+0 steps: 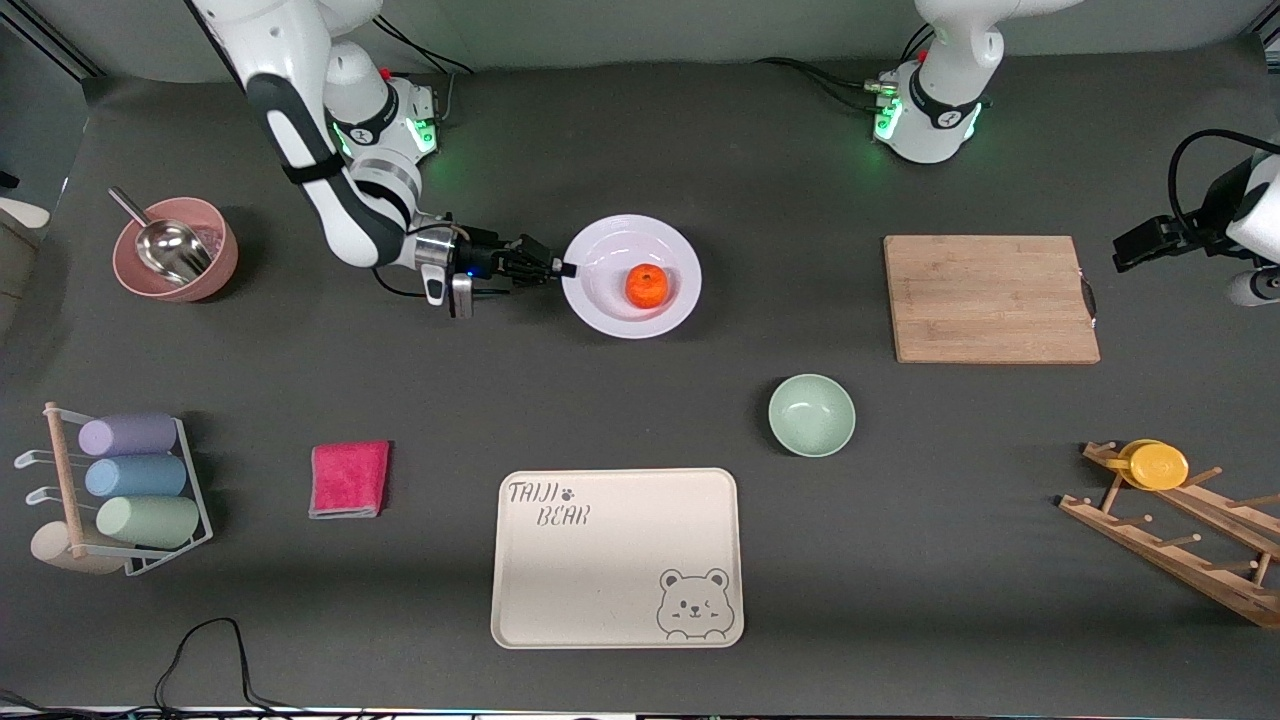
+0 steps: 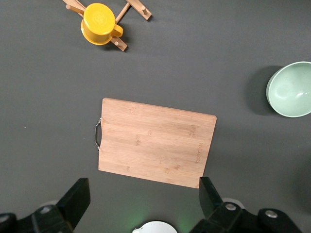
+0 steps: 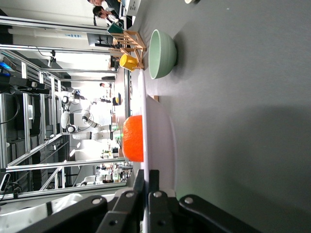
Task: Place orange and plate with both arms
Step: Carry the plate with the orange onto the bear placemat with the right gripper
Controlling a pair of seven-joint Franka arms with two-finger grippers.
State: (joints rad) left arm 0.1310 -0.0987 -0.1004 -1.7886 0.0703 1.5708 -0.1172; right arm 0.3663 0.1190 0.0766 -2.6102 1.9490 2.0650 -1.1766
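Front view: cream tray (image 1: 616, 620) has writing on it.

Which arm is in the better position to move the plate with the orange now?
The right arm, probably. The right gripper is already shut on the rim of the plate, where the orange lies. The left gripper is open, high over the cutting board, holding nothing.

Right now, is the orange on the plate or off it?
On it: the orange sits in the plate centre; the right gripper pinches its rim.
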